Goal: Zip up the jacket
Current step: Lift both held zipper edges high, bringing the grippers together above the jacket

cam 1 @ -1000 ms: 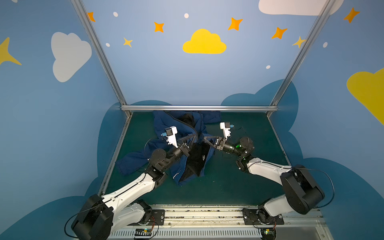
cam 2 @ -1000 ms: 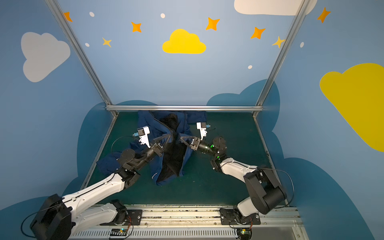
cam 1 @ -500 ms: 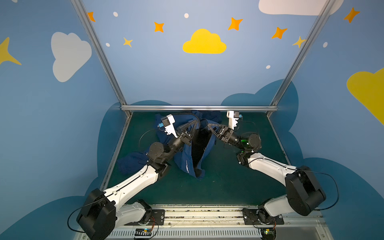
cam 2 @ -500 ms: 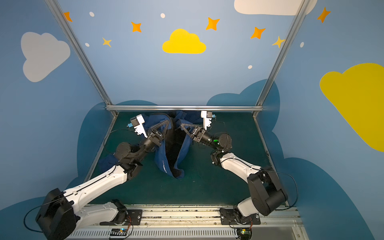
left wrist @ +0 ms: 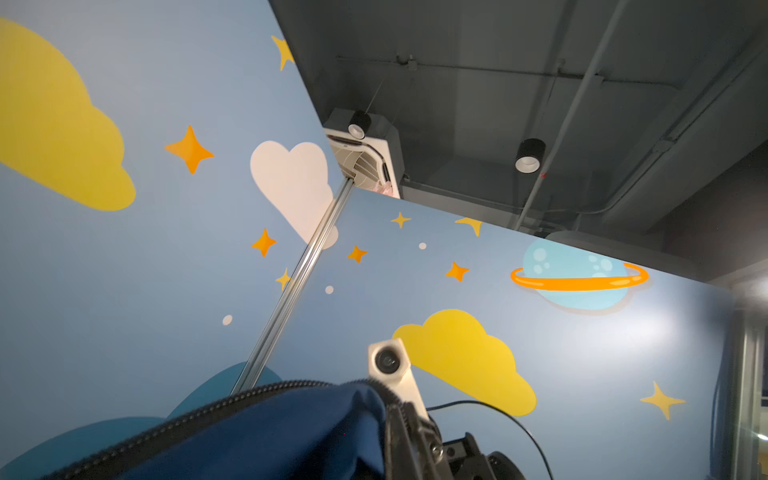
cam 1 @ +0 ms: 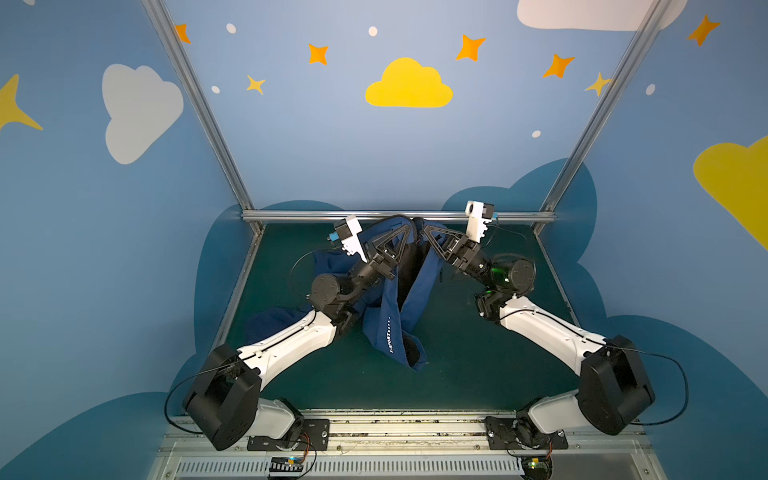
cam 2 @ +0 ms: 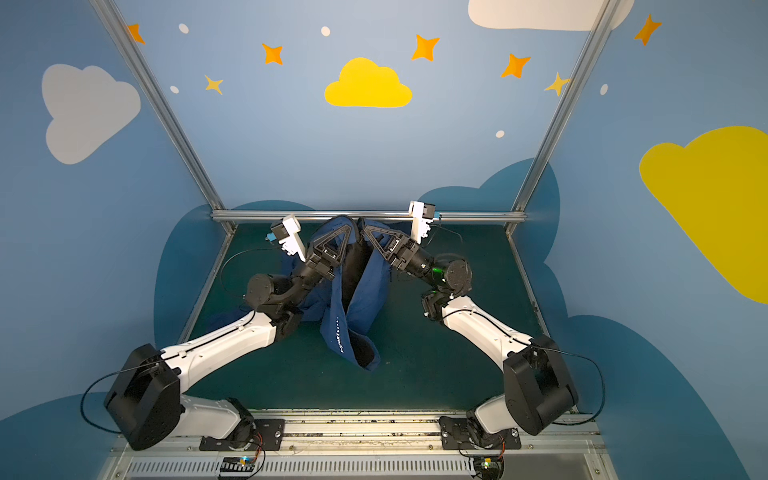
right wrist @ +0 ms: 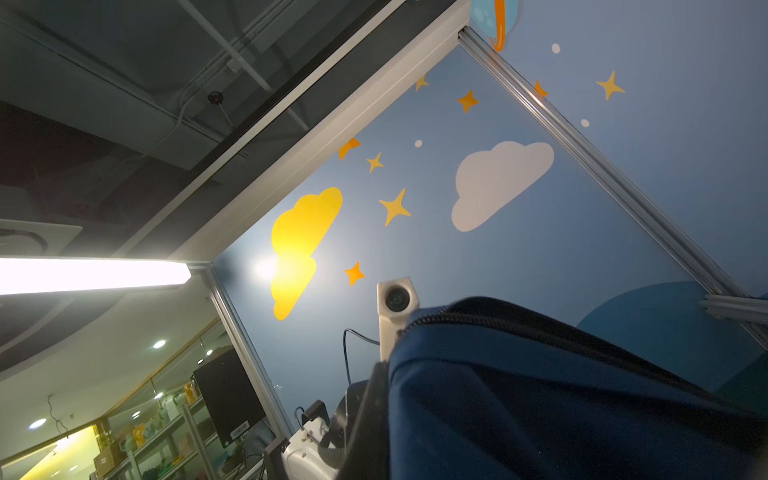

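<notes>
While both arms reach up in both top views, the left gripper [cam 1: 405, 231] and right gripper [cam 1: 428, 231] each pinch the top edge of the jacket [cam 1: 411, 299], which hangs between them (lower end on the green table [cam 1: 478, 357]). Left wrist view: navy cloth edged with zipper teeth [left wrist: 199, 409]. Right wrist view: the same.

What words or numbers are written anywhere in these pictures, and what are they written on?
"SPORT": small white lettering near the hem of the blue jacket, seen in both top views. A mark before it is too small to read, and a row of tiny dots follows it.
Sticker on the dark screen in the right wrist view: too small to read.
No other writing shows.
</notes>
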`<state>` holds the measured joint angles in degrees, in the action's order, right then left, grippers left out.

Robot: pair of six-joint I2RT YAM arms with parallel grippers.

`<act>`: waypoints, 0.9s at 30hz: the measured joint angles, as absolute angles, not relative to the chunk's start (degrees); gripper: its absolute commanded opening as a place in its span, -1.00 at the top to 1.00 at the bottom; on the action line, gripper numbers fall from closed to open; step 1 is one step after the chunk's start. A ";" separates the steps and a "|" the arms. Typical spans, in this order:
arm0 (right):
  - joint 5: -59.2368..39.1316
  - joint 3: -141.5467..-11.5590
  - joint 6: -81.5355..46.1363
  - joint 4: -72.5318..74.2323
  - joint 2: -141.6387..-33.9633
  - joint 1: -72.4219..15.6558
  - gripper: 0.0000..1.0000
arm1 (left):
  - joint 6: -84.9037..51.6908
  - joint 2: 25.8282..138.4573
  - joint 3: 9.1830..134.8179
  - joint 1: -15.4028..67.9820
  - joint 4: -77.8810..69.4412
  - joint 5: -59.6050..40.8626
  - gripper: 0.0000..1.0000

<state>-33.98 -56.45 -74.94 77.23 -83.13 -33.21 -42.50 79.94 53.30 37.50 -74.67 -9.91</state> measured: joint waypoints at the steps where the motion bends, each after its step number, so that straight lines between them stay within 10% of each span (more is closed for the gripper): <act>1: -33.56 -56.42 -75.29 77.21 -83.09 -33.21 1.00 | -42.22 79.94 53.93 37.54 -75.11 -10.07 0.94; 27: -30.96 -57.32 -82.32 77.21 -80.73 -33.89 1.00 | -35.31 83.42 62.65 38.06 -76.93 -12.08 0.94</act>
<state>-30.96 -57.32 -82.32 77.21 -80.73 -33.89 -35.31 83.42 62.65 38.06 -76.93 -12.08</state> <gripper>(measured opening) 0.049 0.049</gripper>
